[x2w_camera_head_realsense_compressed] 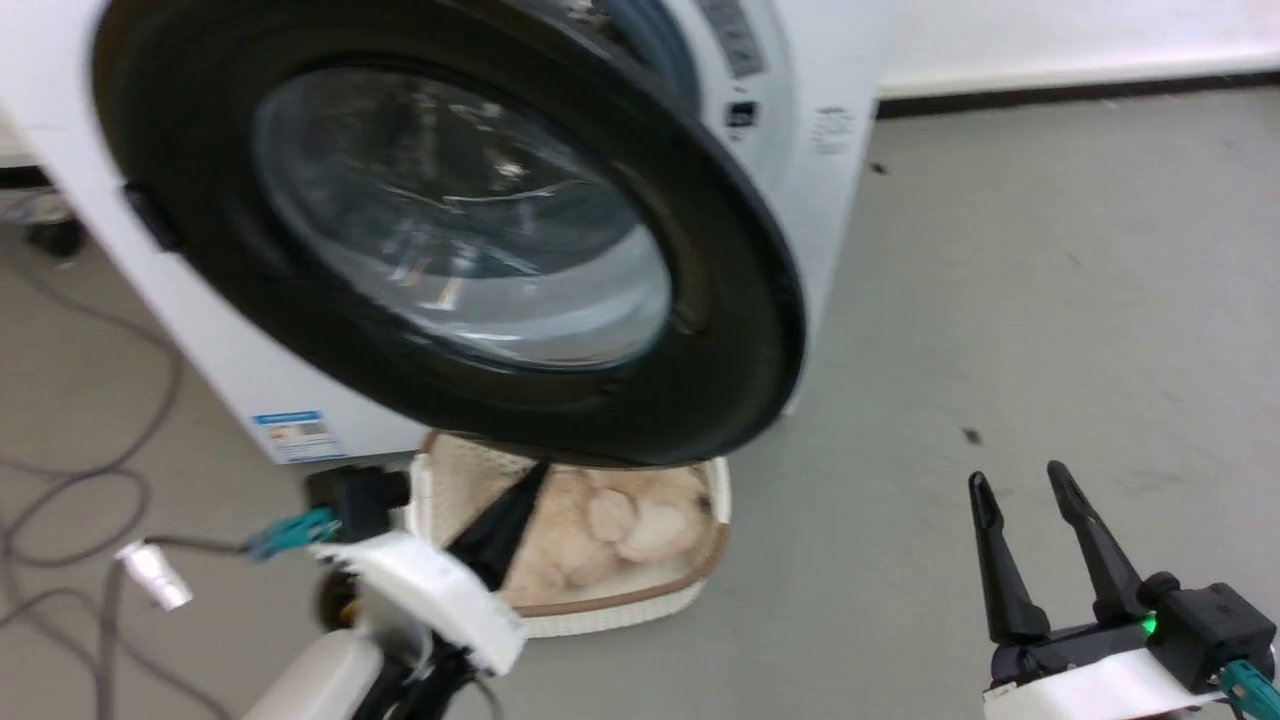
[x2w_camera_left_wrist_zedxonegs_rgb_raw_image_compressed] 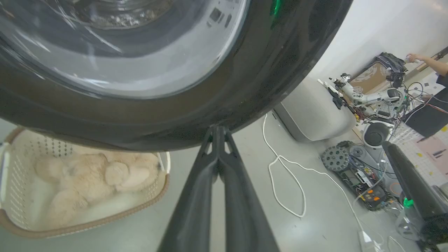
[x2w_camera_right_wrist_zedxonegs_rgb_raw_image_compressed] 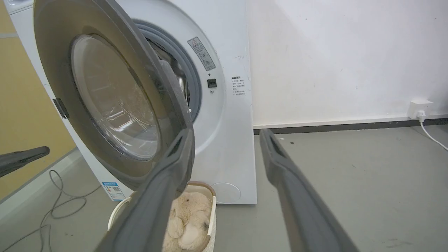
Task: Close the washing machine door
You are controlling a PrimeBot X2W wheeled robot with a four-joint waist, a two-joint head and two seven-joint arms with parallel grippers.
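The washing machine door (x2w_camera_head_realsense_compressed: pixel 460 220), round and black-rimmed with a bulging glass window, stands partly open, swung out from the white machine (x2w_camera_head_realsense_compressed: pixel 810 190). In the right wrist view the door (x2w_camera_right_wrist_zedxonegs_rgb_raw_image_compressed: pixel 115 105) stands at an angle before the grey-ringed drum opening (x2w_camera_right_wrist_zedxonegs_rgb_raw_image_compressed: pixel 185 80). My left gripper (x2w_camera_head_realsense_compressed: pixel 535 475) is shut and empty, its tips against the lower rim of the door (x2w_camera_left_wrist_zedxonegs_rgb_raw_image_compressed: pixel 175 119). The left wrist view shows the left gripper (x2w_camera_left_wrist_zedxonegs_rgb_raw_image_compressed: pixel 217 131) pressed closed at that rim. My right gripper (x2w_camera_head_realsense_compressed: pixel 1018 476) hangs open over the floor, right of the door and apart from it, and appears as the right gripper (x2w_camera_right_wrist_zedxonegs_rgb_raw_image_compressed: pixel 225 136) with fingers spread.
A white basket (x2w_camera_head_realsense_compressed: pixel 620 615) holding a beige plush toy (x2w_camera_head_realsense_compressed: pixel 620 525) sits on the floor under the door. Grey cables (x2w_camera_head_realsense_compressed: pixel 60 500) lie at the left. A white cord (x2w_camera_left_wrist_zedxonegs_rgb_raw_image_compressed: pixel 280 175), other robot gear (x2w_camera_left_wrist_zedxonegs_rgb_raw_image_compressed: pixel 364 175) and a person's arm (x2w_camera_left_wrist_zedxonegs_rgb_raw_image_compressed: pixel 428 63) are off to the side.
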